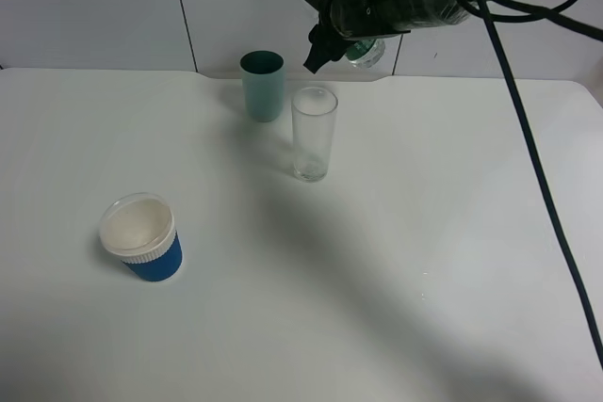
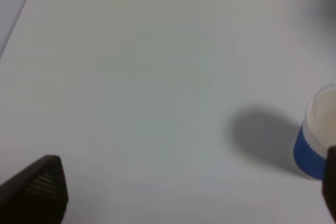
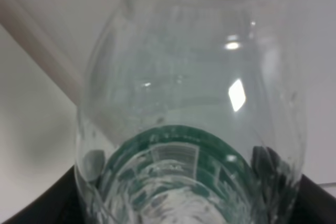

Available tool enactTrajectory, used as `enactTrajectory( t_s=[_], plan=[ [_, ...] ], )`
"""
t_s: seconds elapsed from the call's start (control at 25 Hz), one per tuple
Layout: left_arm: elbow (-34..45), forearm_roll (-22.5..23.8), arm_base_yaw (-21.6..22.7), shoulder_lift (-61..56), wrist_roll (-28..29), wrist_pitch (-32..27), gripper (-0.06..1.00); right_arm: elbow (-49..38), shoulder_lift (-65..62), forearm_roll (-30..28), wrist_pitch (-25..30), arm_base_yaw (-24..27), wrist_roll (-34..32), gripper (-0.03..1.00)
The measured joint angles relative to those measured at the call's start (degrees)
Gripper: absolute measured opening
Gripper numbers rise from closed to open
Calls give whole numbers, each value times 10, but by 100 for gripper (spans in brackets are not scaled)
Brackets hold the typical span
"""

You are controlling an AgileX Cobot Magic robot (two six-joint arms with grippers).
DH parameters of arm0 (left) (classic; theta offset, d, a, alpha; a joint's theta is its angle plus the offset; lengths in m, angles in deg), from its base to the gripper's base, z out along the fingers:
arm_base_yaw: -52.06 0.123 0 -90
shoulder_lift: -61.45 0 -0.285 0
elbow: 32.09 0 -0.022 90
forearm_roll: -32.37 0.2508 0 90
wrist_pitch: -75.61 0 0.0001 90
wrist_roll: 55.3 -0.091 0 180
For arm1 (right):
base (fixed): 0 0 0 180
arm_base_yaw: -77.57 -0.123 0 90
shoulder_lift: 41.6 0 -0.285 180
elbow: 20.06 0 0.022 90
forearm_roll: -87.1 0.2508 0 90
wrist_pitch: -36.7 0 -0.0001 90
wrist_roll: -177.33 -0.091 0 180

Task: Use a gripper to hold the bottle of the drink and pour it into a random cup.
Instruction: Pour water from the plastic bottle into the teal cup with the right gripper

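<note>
My right gripper [image 1: 325,44] hangs high at the back of the table, shut on the bottle of the drink [image 1: 366,52], just above and behind the tall clear glass [image 1: 314,134]. The right wrist view is filled by the bottle [image 3: 189,103], clear with a dark green label band, and dark fingers [image 3: 315,203] show at either side of it. A teal cup [image 1: 263,85] stands left of the glass. A blue cup with a white rim [image 1: 141,237] sits at the front left. My left gripper [image 2: 184,198] is open above the bare table, with the blue cup [image 2: 316,140] off to one side.
The white table [image 1: 424,261] meets a white wall [image 1: 94,7] at the back. A black cable [image 1: 537,167] from the right arm hangs over the right side of the table.
</note>
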Motion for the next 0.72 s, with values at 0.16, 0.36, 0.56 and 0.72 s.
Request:
enactTrajectory(
  t_s=[0.16,0.36,0.56,0.72],
  plan=[
    [0,0,0,0,3,0,98,0,10,-19,6,0,3,56],
    [0,0,0,0,0,0,98,0,23,-21,6,0,21,56],
    [0,0,0,0,0,0,98,0,28,-36,8,-4,22,56],
    [0,0,0,0,0,0,98,0,29,-51,13,-9,26,56]
  ],
)
